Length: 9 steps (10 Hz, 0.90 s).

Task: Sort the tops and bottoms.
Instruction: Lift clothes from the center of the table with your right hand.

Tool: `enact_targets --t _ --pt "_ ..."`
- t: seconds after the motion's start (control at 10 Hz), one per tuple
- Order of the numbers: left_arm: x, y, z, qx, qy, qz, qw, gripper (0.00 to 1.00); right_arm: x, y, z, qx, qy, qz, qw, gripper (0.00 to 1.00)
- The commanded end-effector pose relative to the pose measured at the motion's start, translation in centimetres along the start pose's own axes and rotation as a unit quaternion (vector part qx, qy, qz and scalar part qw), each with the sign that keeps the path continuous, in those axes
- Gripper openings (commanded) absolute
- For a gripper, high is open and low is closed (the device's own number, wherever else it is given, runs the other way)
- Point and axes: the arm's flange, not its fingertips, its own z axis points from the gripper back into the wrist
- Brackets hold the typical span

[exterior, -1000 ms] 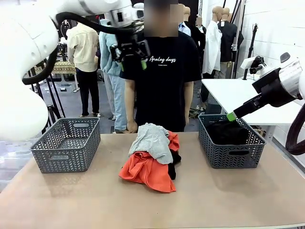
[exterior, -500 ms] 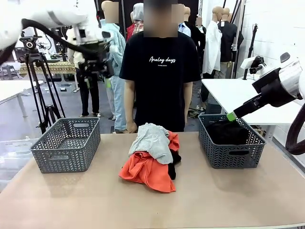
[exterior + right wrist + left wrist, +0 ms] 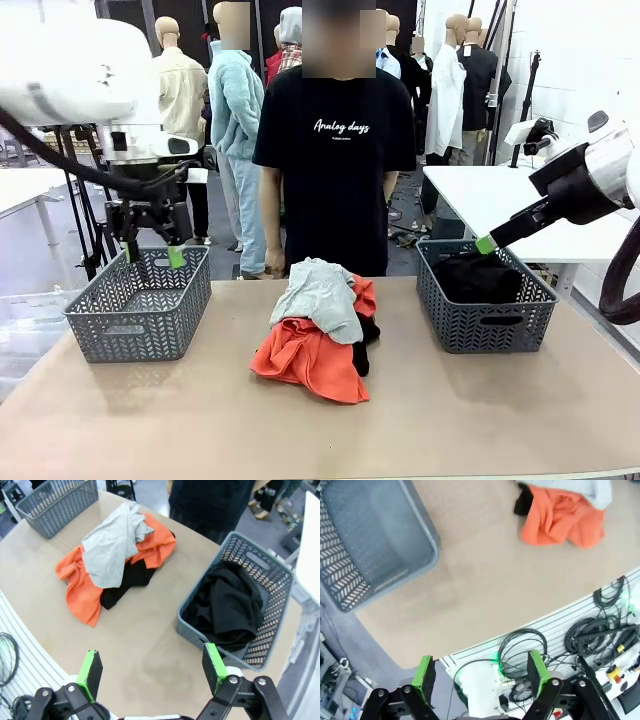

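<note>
tan table (image 3: pixel 150 420) bears a left basket (image 3: pixel 137 325), a clothes pile (image 3: pixel 318 340) in the middle, a right basket (image 3: pixel 487 325)

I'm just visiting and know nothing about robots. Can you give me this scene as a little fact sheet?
Table: tan, person standing at far side
Middle pile: light grey top over orange top, black garment partly under them
Left basket: grey, at table's left
Right basket: grey, holds black clothing
Left arm's fingers: open, holding nothing, up by left basket
Right arm's fingers: open, holding nothing, by right basket
Not yet sorted: the whole middle pile
</note>
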Motion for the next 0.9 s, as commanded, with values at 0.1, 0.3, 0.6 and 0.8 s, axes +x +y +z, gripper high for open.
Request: enact_targets --t 0.1,0.3,0.6,0.8 --pt "4.4 0.1 1.9 -0.002 0.031 -0.014 0.999 0.95 -0.1 0.0 -0.2 0.010 0.000 -0.003 1.000 1.00" --pt "0.7 -1.0 0.8 0.002 -0.042 -0.047 0.998 0.95 -0.1 0.0 -0.2 0.010 0.000 -0.003 1.000 1.00" --pt "-3.7 0.5 2.9 -0.006 -0.152 -0.046 0.987 0.95 -0.1 0.0 -0.2 0.010 0.000 -0.003 1.000 1.00" --pt "-5.7 0.7 2.8 -0.012 -0.159 -0.077 0.984 0.95 -0.1 0.0 -0.2 0.010 0.000 -0.003 1.000 1.00"
